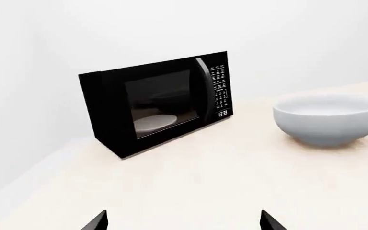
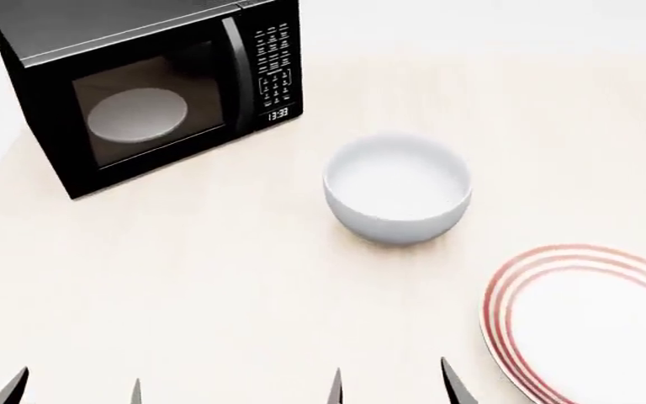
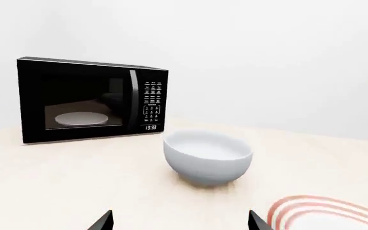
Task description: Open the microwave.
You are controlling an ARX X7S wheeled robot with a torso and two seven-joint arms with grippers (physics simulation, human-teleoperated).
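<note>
The black microwave [image 2: 149, 88] stands at the far left of the pale table, door closed, its white turntable plate [image 2: 138, 114] showing through the tinted window and a vertical handle beside the keypad [image 2: 276, 71]. It also shows in the left wrist view as the microwave [image 1: 155, 105] and in the right wrist view as the microwave [image 3: 88, 100]. My left gripper [image 2: 74, 389] is at the near edge, far from it, open and holding nothing. My right gripper [image 2: 393, 385] is likewise open near the front edge. The fingertips [image 1: 97, 221] and fingertips [image 3: 104, 221] stand wide apart.
A white bowl [image 2: 397, 187] sits mid-table, right of the microwave. A white plate with red rings [image 2: 587, 324] lies at the near right. A pale wall rises behind the microwave.
</note>
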